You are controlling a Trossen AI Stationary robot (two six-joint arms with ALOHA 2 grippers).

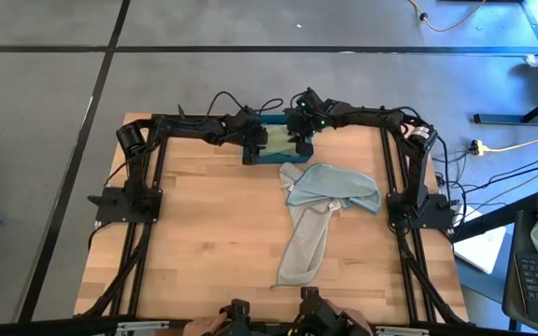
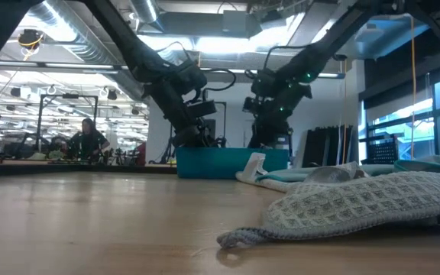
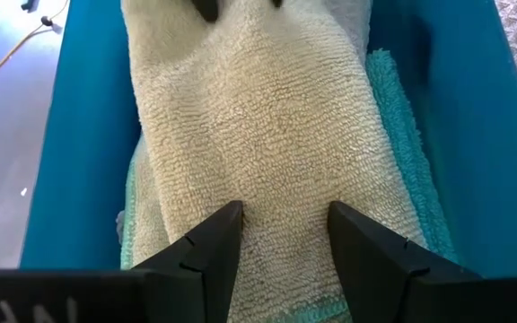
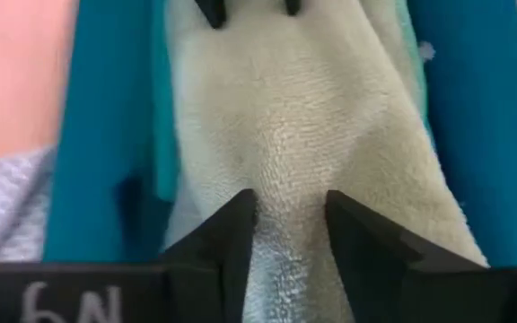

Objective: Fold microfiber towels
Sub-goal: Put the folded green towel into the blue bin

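Observation:
A pale green microfiber towel (image 3: 267, 117) lies folded in the teal-blue bin (image 1: 274, 157) at the table's far edge, on top of a teal towel (image 3: 402, 135). My left gripper (image 3: 281, 224) is at the towel's left end and my right gripper (image 4: 292, 215) at its right end. Each is part open at the towel. On the table in front of the bin, a pale blue towel (image 1: 334, 187) lies crumpled on the far end of a long grey-beige towel (image 1: 308, 245). My left gripper has the pale green towel's left end (image 3: 281, 193) between its two fingers, coming slanting down from the left. The towel rests on the teal towel in the bin. My right gripper is closing on the towel's right end (image 4: 290, 179), slanting down from the right. Creases in the cloth run toward its fingers.
The bin's upright walls (image 3: 88, 135) stand close on both sides of the fingers. The two loose towels cover the table's middle right, and the grey-beige one (image 2: 357, 202) reaches toward the near edge. Bare wood lies to the left (image 1: 204, 233).

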